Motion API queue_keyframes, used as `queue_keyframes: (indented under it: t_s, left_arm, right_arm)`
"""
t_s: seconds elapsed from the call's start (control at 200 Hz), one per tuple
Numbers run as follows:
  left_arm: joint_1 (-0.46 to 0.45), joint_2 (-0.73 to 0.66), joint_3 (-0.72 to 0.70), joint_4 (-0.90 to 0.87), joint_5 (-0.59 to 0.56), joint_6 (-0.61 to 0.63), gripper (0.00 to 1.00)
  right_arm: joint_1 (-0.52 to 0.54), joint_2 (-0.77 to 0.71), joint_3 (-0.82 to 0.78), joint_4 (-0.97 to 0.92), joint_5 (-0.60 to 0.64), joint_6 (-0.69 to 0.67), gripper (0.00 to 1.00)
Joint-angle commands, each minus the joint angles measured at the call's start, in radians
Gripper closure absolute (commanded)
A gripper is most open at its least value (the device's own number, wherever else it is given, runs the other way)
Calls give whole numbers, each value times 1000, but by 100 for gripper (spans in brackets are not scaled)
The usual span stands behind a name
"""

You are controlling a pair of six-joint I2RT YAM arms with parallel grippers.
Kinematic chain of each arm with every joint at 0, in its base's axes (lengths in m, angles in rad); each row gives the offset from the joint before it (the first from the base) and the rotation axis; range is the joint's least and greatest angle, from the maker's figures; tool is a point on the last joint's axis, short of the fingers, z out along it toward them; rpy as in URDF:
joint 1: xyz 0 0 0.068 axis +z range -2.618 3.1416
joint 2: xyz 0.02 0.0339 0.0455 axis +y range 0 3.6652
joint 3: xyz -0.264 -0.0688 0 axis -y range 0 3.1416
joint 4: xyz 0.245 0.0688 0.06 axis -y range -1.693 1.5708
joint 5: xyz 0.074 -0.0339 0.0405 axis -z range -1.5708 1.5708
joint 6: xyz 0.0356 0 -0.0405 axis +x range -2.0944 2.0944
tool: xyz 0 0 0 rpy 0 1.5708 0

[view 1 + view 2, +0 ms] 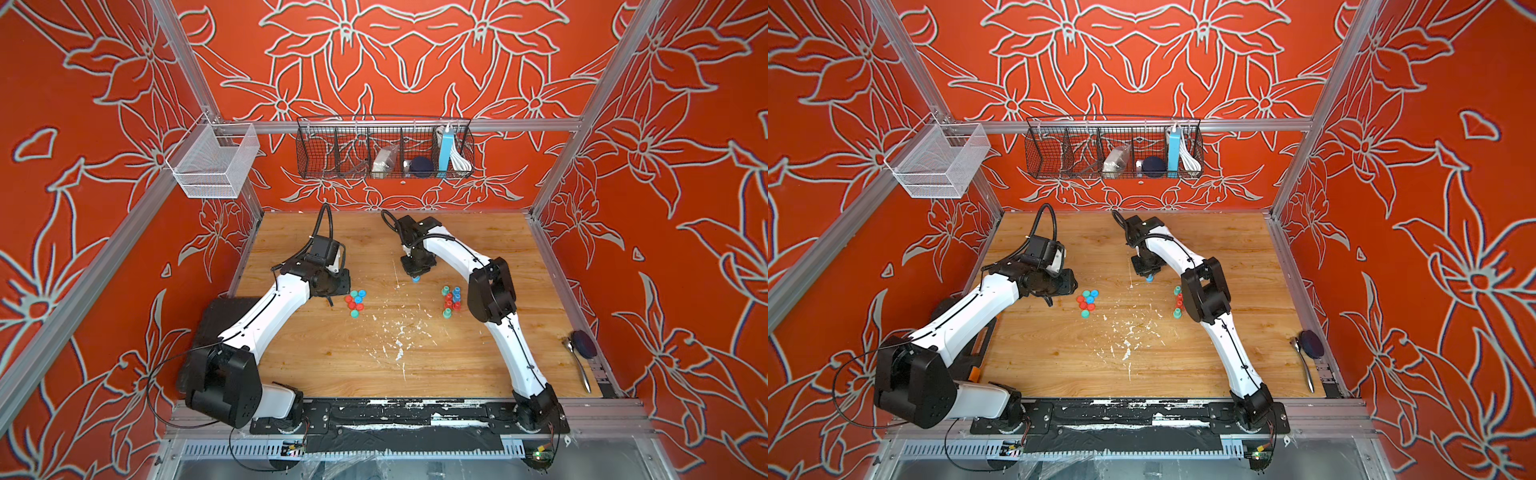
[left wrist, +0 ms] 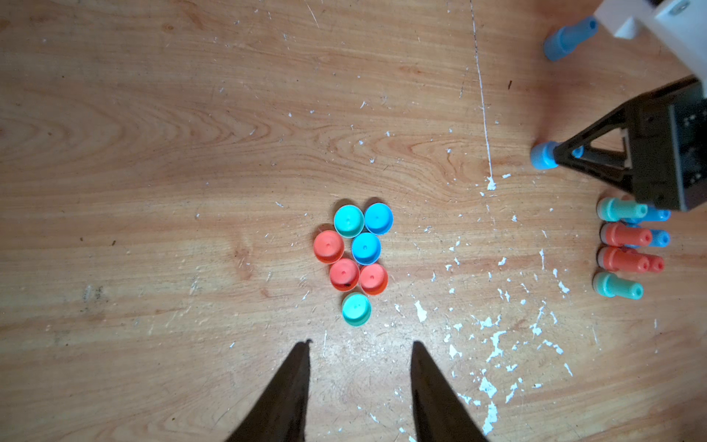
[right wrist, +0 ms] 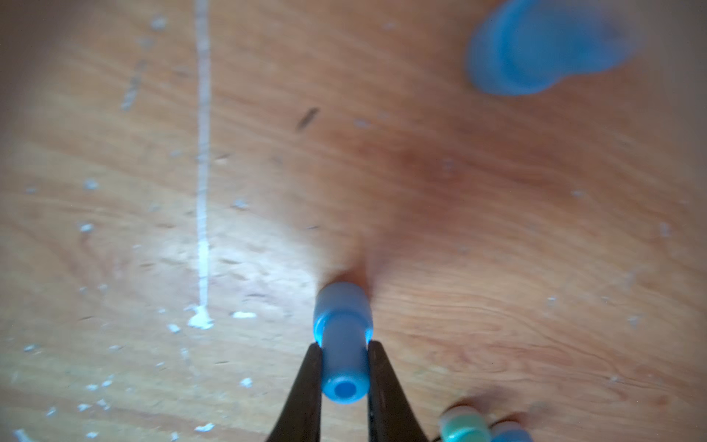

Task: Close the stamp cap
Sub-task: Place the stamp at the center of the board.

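My right gripper [image 3: 342,346] is shut on the neck of a blue stamp [image 3: 341,325] that stands upright on the wooden table [image 1: 374,353]. In both top views the stamp shows just under the gripper [image 1: 416,279] [image 1: 1149,278]. A second blue stamp [image 2: 570,38] stands alone farther back. Several loose caps [image 2: 355,260], red, teal and blue, lie in a tight cluster [image 1: 355,301]. My left gripper [image 2: 361,346] hovers open just short of the caps, nothing between its fingers. Several more stamps [image 2: 623,248] stand in a group [image 1: 451,301] beside my right forearm.
A spoon [image 1: 577,361] and a dark round object [image 1: 584,343] lie at the table's right edge. A black wire basket [image 1: 384,149] hangs on the back frame and a white mesh basket [image 1: 212,162] on the left side frame. White flecks mark the table's middle.
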Motion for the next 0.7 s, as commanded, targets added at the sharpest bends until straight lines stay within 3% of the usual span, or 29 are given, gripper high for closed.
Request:
queue_keyframes:
  t_s: [0.0,0.225,0.691]
  left_arm:
    - [10,-14,-4,2,6,9,56]
    - [13,-14,-3,2,6,11,56]
    - [18,-12,-1,3,12,12,56]
  right_arm:
    - [-58,56,-61,-5,55,-18,100]
    - [-128,109,26,-15,49,-37,100]
    - [-195,323,394,-119,20,-48,100]
